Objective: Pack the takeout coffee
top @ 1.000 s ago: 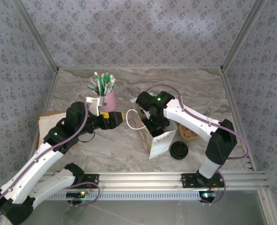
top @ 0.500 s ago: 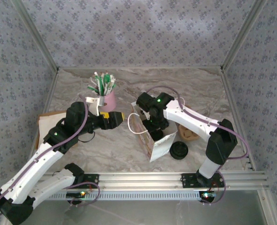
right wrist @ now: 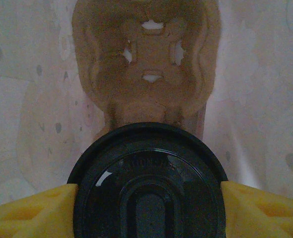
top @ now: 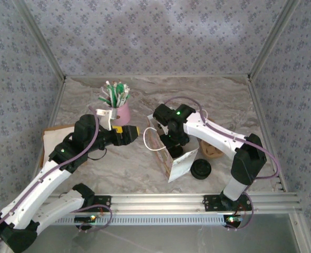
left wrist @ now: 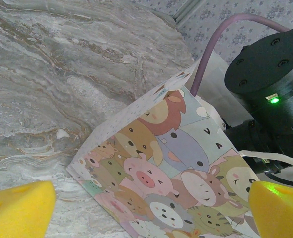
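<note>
The takeout coffee (right wrist: 147,183), seen from above as a round black lid, sits between the yellow fingers (right wrist: 32,208) of my right gripper (right wrist: 147,198), which is shut on it. It hangs inside the paper bag (top: 179,161), above a brown pulp cup carrier (right wrist: 146,64) on the bag's floor. In the top view the right wrist reaches down into the bag's mouth. My left gripper (top: 137,132) stands open just left of the bag, apart from it. In the left wrist view its yellow fingertips (left wrist: 17,210) frame the bag's cartoon-animal side (left wrist: 176,163).
A pink cup (top: 118,112) of green and white sticks stands behind the left gripper. A stack of black lids (top: 201,169) and a brown carrier piece (top: 213,152) lie right of the bag. A cardboard sheet (top: 52,138) lies at the left wall.
The right gripper has sunk a little deeper into the bag with the coffee, and the bag's front face has shifted slightly. The left arm has not moved.
</note>
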Motion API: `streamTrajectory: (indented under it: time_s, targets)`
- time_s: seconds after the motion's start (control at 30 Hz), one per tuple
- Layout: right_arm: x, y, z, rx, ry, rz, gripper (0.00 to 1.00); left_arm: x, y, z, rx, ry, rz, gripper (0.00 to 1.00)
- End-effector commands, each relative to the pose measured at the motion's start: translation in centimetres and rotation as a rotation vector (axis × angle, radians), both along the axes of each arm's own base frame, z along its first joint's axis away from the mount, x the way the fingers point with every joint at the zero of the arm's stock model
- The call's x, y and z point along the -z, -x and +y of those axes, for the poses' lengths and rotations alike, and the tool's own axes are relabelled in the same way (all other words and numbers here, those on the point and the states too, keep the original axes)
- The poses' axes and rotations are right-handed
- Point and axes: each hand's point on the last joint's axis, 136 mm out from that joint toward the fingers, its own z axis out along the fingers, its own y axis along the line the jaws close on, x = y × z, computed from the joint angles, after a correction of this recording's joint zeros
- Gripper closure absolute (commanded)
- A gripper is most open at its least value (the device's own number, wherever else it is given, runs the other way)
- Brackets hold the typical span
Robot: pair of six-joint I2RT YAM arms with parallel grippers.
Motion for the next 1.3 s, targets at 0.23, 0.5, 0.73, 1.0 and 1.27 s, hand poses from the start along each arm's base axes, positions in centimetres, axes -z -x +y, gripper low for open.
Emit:
streamTrajectory:
  time_s: [0.23, 0.5, 0.73, 1.0, 1.27]
  targets:
    - [-0.7, 0.3, -0.6, -0.007, -0.011, -0.021, 0.29, -0.5, -0.6, -0.7, 0.006, 0.014, -0.012, 0.01]
    - [-0.8, 0.3, -0.6, -0.009, -0.013, -0.027, 0.29, -0.4, -1.2, -1.3, 0.023, -0.030, 0.011, 0.07]
    - [-0.9, 0.4, -0.5, -0.010, -0.021, -0.026, 0.29, -1.2, -1.7, -1.9, 0.051, -0.053, -0.007, 0.16]
    - [-0.9, 0.3, -0.4, -0.011, -0.021, -0.026, 0.29, -2.3, -3.2, -3.2, 0.140, -0.014, 0.062, 0.18]
    - [-1.0, 0.3, -0.3, -0.012, -0.025, -0.028, 0.29, -2.0, -5.4, -4.6, 0.255, 0.014, 0.154, 0.30]
